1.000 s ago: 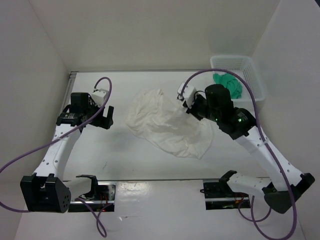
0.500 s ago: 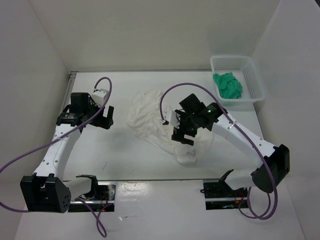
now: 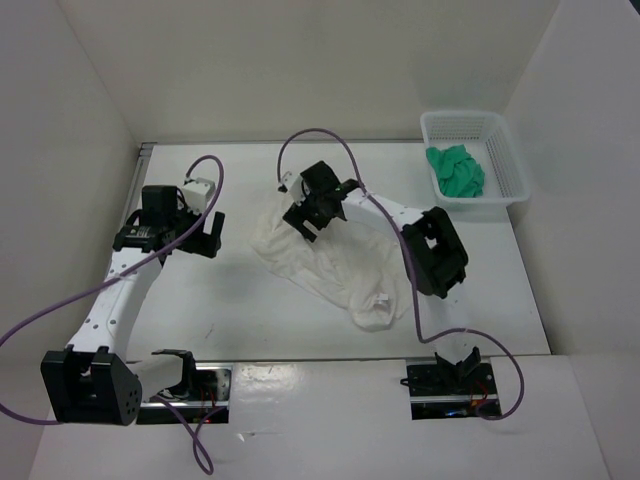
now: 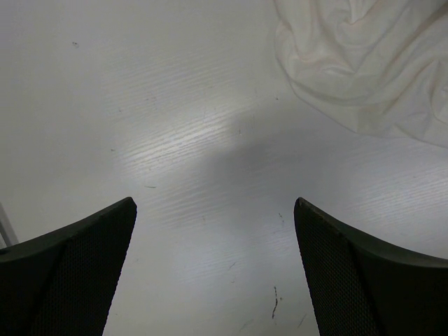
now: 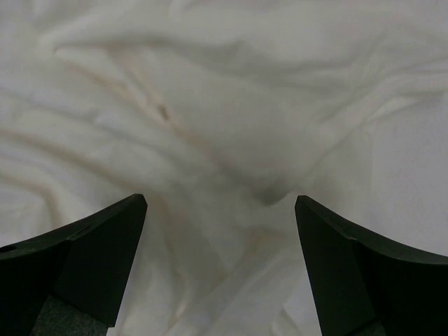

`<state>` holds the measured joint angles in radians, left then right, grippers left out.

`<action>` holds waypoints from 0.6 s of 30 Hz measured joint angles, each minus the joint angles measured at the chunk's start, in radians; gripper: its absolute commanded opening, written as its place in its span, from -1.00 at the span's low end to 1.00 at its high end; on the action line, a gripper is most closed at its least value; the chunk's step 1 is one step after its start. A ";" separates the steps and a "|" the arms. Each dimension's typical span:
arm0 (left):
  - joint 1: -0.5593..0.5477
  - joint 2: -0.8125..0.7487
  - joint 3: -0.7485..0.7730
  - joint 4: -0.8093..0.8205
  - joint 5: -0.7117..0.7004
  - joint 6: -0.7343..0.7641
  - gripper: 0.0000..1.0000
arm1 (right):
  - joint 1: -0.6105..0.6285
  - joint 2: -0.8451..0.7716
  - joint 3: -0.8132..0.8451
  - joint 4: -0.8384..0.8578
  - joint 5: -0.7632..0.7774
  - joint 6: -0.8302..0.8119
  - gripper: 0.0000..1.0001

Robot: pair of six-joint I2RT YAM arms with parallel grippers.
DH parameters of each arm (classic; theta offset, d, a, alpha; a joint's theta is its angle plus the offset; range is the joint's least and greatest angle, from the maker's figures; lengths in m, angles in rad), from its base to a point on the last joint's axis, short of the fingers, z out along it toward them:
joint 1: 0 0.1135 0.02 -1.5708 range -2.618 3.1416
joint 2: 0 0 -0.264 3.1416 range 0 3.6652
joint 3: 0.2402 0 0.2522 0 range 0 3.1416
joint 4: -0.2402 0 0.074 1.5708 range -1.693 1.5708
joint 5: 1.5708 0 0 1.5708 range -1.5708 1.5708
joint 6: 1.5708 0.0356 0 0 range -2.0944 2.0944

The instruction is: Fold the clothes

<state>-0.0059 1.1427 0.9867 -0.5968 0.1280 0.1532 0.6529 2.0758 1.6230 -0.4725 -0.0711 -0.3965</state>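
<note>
The clothes (image 3: 335, 265) are one plain white wrinkled garment, lying crumpled in the middle of the table. My right gripper (image 3: 303, 222) hovers over its back left part, open. In the right wrist view the white fabric (image 5: 224, 84) fills the picture, and nothing sits between the spread jaws of the right gripper (image 5: 220, 199). My left gripper (image 3: 215, 235) stands open to the left of the garment, apart from it. The left wrist view shows bare table under the left gripper (image 4: 213, 203), with the garment's edge (image 4: 357, 63) at the top right.
A white mesh basket (image 3: 505, 140) stands at the back right corner and holds a small green cloth (image 3: 455, 170). White walls close in the table (image 3: 200, 300) on the left, back and right. Purple cables loop above both arms.
My right gripper has opened and let go of the garment, then swung from the right side over to its back left part. The garment's right part has dropped. The left arm has not moved.
</note>
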 measured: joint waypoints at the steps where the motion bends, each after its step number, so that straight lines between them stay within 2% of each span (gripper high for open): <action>1: 0.000 0.000 -0.001 0.002 -0.005 0.000 0.98 | -0.011 0.040 0.047 0.001 -0.011 0.016 0.91; 7: 0.000 0.016 -0.011 0.005 -0.023 0.000 0.98 | -0.135 0.179 0.315 -0.018 -0.114 0.098 0.91; 12: 0.000 0.042 -0.012 0.006 -0.027 0.000 0.98 | -0.201 0.197 0.407 -0.023 -0.175 0.139 0.91; 18: 0.000 0.048 -0.012 0.006 -0.029 0.000 0.98 | -0.201 0.280 0.479 -0.053 -0.257 0.160 0.88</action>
<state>-0.0059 1.1908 0.9749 -0.5903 0.0986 0.1532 0.4519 2.3554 2.1021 -0.5255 -0.3283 -0.2367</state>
